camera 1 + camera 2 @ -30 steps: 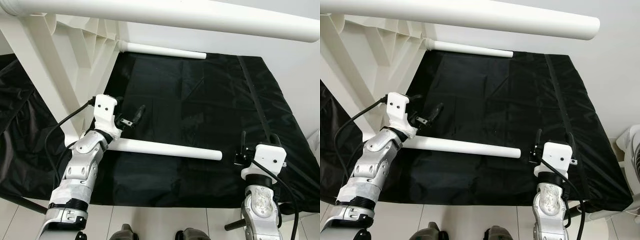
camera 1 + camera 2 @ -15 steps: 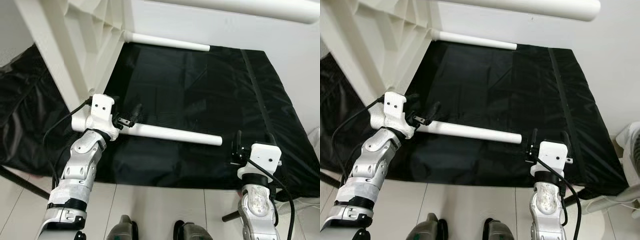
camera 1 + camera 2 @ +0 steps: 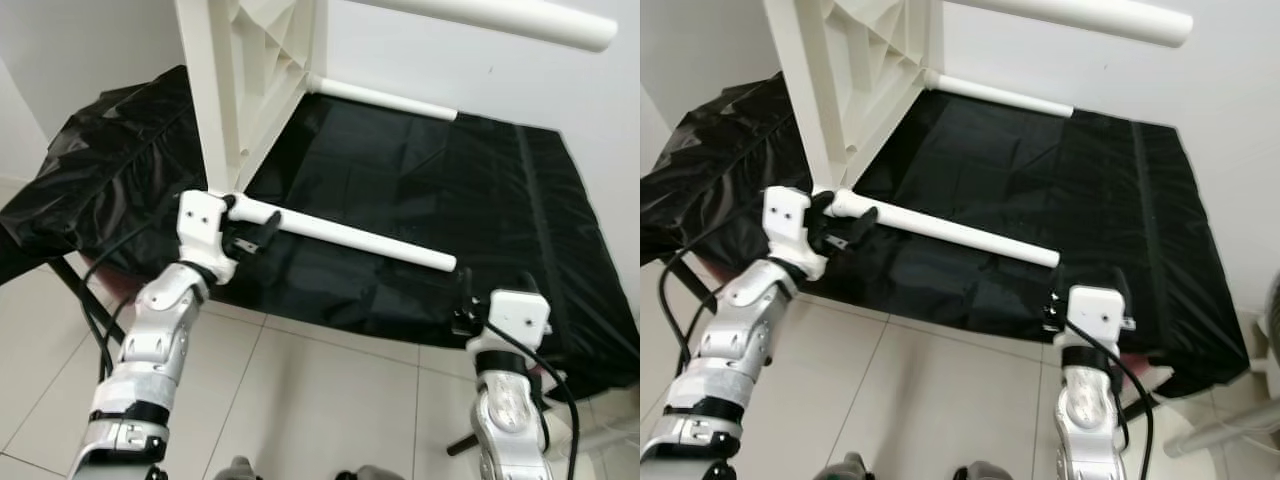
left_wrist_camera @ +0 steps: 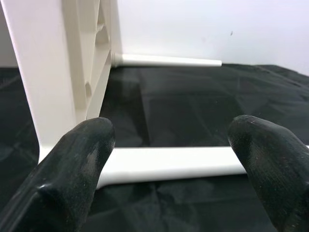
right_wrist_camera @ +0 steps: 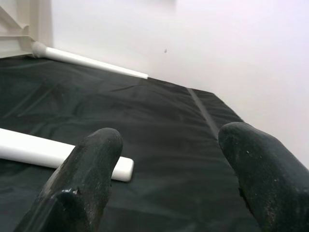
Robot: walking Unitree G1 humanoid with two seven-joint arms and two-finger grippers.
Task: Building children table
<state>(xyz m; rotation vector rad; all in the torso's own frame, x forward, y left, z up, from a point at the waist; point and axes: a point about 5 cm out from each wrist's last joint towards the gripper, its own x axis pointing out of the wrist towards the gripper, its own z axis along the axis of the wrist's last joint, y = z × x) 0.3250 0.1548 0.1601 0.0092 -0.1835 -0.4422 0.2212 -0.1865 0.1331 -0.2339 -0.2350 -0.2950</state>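
A white children's table stands tipped on its side on a black cloth (image 3: 430, 190), its ribbed top (image 3: 250, 70) upright at the left. One white leg (image 3: 350, 235) juts out low over the cloth, another (image 3: 385, 98) lies by the wall, and a third (image 3: 500, 15) reaches across overhead. My left gripper (image 3: 255, 238) is open beside the base of the low leg (image 4: 169, 162), which lies just beyond its fingers (image 4: 82, 159). My right gripper (image 3: 462, 300) is open near that leg's free end (image 5: 63, 157), apart from it.
The cloth drapes over a low platform against a white wall. Pale floor tiles (image 3: 320, 400) lie in front of it. A dark stand strut (image 3: 70, 280) slants down at the left, and another dark rod (image 3: 455, 445) shows by my right arm.
The whole picture has shifted: the camera has drawn back, and more floor tiles now show in front of the cloth. Both grippers stay open, the left still by the leg's base.
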